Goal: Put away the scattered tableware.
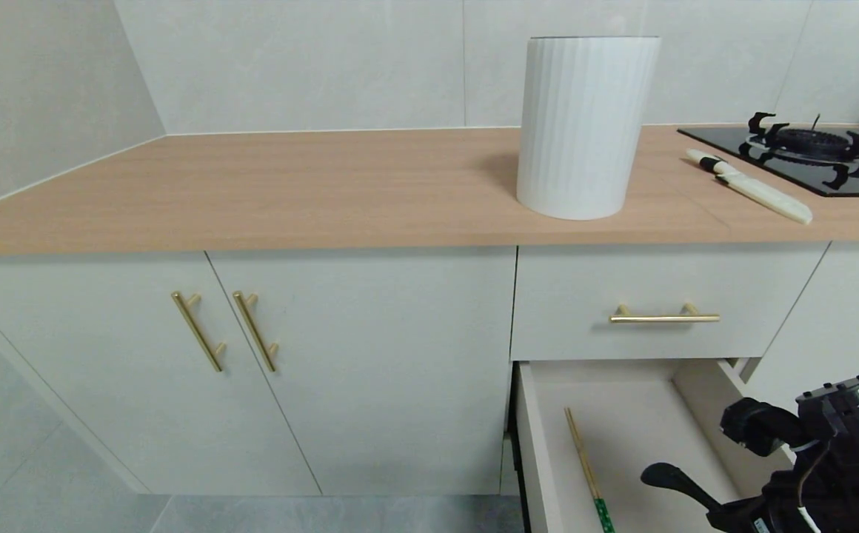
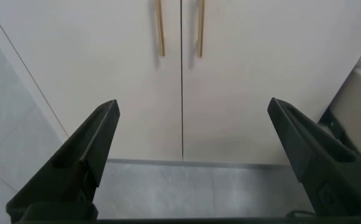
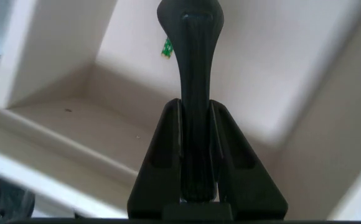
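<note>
Your right tool (image 3: 195, 118) grips a black-handled utensil (image 3: 190, 37) above the open drawer (image 1: 532, 444), where chopsticks (image 1: 583, 463) already lie, while 1 knife (image 1: 751, 186) waits on the counter (image 1: 289, 192) and your left tool (image 2: 193, 109) hangs open.

Pale tiled walls (image 1: 289, 66), wooden countertop (image 1: 289, 192), white cabinets (image 1: 370, 370) with brass handles (image 1: 196, 331), grey floor (image 1: 326, 516).

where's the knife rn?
Head view, right side: the knife lies on the countertop between the white canister and the stove.
</note>
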